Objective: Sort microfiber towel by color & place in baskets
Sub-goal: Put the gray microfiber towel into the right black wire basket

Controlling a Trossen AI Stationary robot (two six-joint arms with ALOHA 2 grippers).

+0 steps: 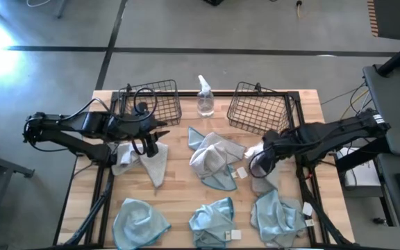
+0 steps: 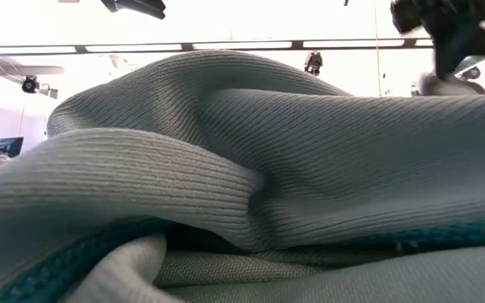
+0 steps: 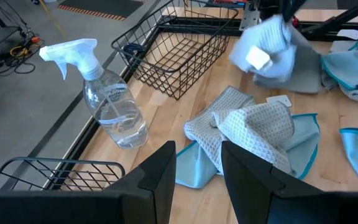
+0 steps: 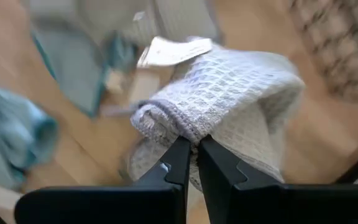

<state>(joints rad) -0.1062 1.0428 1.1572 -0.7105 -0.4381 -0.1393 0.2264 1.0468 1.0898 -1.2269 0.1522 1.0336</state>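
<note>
While both arms reach in over it, the wooden table (image 1: 179,182) carries everything listed, largest first.

Baskets: two dark wire-mesh baskets stand at the far edge. The left basket (image 1: 151,103) lies just beyond the left gripper (image 1: 149,147); the right basket (image 1: 259,107) lies just beyond the right gripper (image 1: 257,154). Neither shows a cloth inside.

Mixed cloth pile (image 1: 214,160): pale grey-white waffle cloth over teal-edged cloth, between the two sets of fingers, nearer the right ones. The low view is filled by folds of such cloth.

Grey-white cloths (image 1: 148,161): crumpled directly under the left fingers, not gripped.

Teal cloths, three heaps along the near edge: one (image 1: 139,221) on the near side of the left fingers, one (image 1: 212,219) between the arms, one (image 1: 278,214) on the near side of the right fingers.

Held cloth (image 4: 229,99): pale grey-white waffle weave with a white tag, pinched at a fold by the closed right fingers (image 4: 178,163) and bunched beyond their tips, in front of the right basket.

Spray bottle (image 1: 205,97): clear, upright between the baskets.

Left fingers (image 3: 157,180): parted, holding nothing, pointing toward the mixed pile and the bottle.
</note>
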